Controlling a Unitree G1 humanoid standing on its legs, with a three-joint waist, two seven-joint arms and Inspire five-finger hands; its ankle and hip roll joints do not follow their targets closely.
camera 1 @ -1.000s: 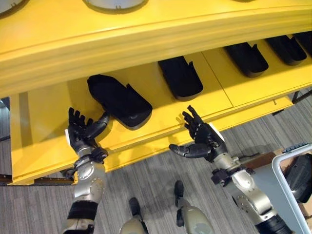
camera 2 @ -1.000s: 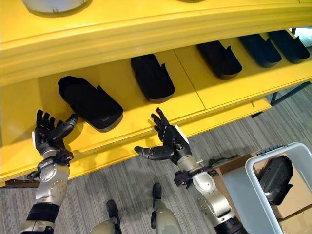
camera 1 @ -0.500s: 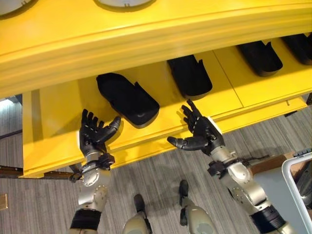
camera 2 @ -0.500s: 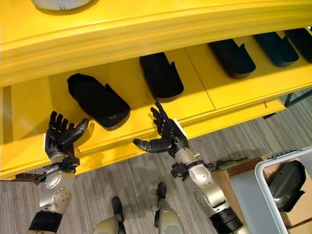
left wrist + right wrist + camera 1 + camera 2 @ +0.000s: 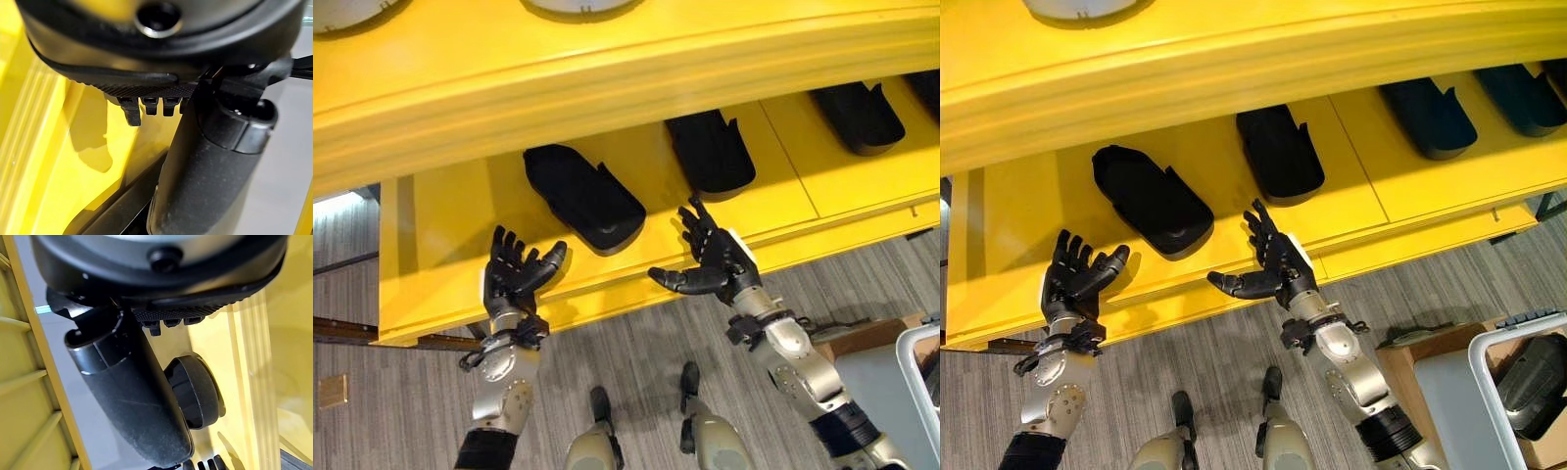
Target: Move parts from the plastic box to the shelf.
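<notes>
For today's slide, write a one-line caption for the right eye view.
Both open hands, left and right, hover empty at the yellow shelf beside black parts already placed.

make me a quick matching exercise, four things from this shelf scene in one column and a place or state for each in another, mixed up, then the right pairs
Things:
1. left hand
2. right hand
3. leftmost black part
4. plastic box

Places or states:
A. on the floor, at the robot's right
B. open, empty, at the shelf edge's left end
C. lying on the shelf's lower level
D. open, empty, thumb pointing toward the other hand

Pairs: 1-B, 2-D, 3-C, 4-A
</notes>
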